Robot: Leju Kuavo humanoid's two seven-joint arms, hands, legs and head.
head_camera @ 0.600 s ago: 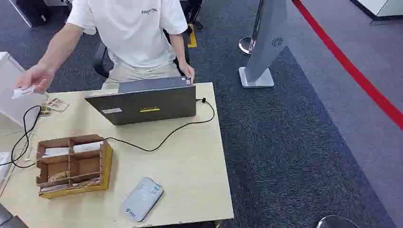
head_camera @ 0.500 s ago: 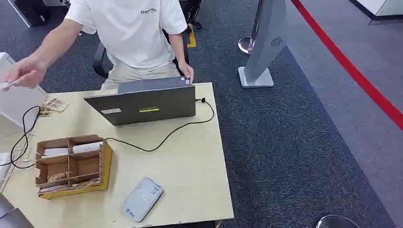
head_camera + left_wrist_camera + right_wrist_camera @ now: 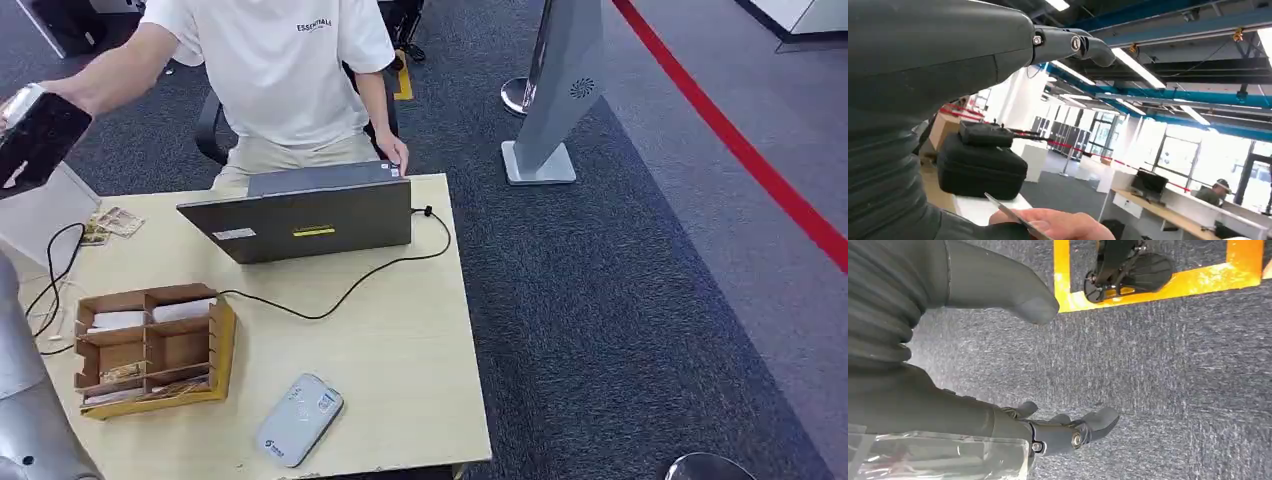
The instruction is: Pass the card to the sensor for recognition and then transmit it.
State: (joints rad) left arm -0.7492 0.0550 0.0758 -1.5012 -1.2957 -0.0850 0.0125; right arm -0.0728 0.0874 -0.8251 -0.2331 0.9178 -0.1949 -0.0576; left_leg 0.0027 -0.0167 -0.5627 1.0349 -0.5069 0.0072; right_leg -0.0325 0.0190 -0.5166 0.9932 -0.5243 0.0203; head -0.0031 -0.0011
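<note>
The left hand (image 3: 948, 75) is showing a grey ribbed cover and dark fingers (image 3: 1073, 45) with small silver screws; the arm (image 3: 25, 400) is looking silver.

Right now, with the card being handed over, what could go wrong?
The card is thin, edge-on and held by the person's hand, while the left hand has its fingers apart, so it may drop on release. Closing could also pinch the person's hand, which is close by.

a grey laptop (image 3: 305, 215) stands open on the wooden table (image 3: 400, 380) — beside a cardboard organiser (image 3: 150, 350).
</note>
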